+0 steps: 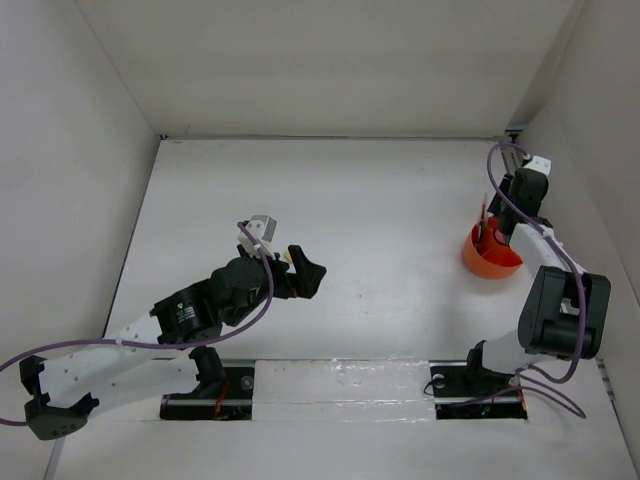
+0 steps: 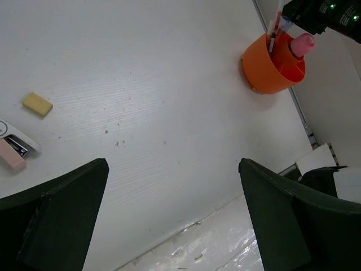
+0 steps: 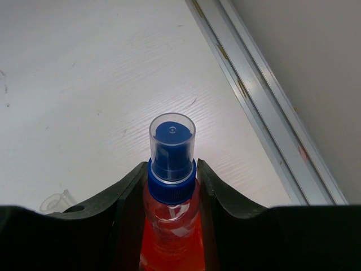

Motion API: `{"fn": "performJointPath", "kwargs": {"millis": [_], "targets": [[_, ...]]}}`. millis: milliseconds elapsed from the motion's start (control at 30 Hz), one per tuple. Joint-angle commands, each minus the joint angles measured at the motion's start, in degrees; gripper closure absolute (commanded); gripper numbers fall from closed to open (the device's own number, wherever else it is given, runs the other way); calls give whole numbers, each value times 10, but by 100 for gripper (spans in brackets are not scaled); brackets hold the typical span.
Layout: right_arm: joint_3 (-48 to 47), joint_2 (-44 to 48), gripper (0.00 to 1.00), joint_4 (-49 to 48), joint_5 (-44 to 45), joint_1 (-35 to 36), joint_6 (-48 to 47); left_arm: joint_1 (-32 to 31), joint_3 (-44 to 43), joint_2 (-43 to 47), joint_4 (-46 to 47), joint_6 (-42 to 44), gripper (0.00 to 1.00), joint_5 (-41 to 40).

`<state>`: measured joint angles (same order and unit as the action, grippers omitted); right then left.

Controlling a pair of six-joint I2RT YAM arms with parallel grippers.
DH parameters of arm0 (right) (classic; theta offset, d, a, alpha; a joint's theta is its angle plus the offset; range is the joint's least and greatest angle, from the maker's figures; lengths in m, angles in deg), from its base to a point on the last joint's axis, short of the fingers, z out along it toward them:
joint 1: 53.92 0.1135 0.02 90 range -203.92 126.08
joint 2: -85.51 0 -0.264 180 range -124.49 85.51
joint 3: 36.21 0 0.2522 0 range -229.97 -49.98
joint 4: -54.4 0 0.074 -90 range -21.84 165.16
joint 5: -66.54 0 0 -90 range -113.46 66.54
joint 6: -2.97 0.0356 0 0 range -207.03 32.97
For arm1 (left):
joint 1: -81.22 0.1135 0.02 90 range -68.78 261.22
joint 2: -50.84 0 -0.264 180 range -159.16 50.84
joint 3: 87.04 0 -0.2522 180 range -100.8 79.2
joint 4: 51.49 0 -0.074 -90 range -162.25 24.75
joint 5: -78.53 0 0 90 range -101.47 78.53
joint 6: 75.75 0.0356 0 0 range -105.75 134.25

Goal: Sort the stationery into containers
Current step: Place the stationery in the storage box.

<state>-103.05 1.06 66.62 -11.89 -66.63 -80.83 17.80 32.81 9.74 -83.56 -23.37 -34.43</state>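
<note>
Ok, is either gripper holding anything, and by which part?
The right gripper clamps the clear blue-capped bottle at its blue collar; the left gripper is open, empty.

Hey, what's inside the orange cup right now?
The orange cup holds a pink-capped tube and a thin red pen, both sticking above the rim. Its bottom is hidden by its wall and by the right gripper, shut on the blue-capped bottle there.

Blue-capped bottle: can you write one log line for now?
right claw: shut on blue-capped bottle, over orange cup | left claw: open, empty | on table: eraser, pink-white piece
</note>
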Motion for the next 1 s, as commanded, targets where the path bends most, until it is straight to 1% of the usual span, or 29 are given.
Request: {"fn": "performJointPath", "kwargs": {"millis": [0,100,167,267,333,367,700,767,800,833,867,967], "targets": [[11,27,68,-17,20,3,7,-4,5,8,19,-2,0,-2],[11,38,59,-17,26,9,7,-4,5,8,19,-2,0,-2],[17,38,55,-22,32,9,7,-4,5,8,19,-2,0,-2],[17,45,47,-22,32,9,7,-4,5,8,19,-2,0,-2],[17,50,43,-22,32,9,7,-4,5,8,19,-2,0,-2],[17,50,40,-22,32,9,7,-4,5,8,19,-2,0,-2],[11,82,37,-22,13,15,13,-4,5,8,13,-7,0,-7],[4,101,32,-14,19,15,13,-4,5,8,8,-7,0,-13],[4,106,27,-14,26,15,13,-4,5,8,8,-13,0,-18],[4,112,11,-14,26,15,18,-4,5,8,3,-19,0,-26],[-2,118,1,-14,26,15,18,-4,5,8,3,-19,0,-31],[-15,144,0,1,26,26,18,-4,-1,2,-21,-42,0,-56]]}}
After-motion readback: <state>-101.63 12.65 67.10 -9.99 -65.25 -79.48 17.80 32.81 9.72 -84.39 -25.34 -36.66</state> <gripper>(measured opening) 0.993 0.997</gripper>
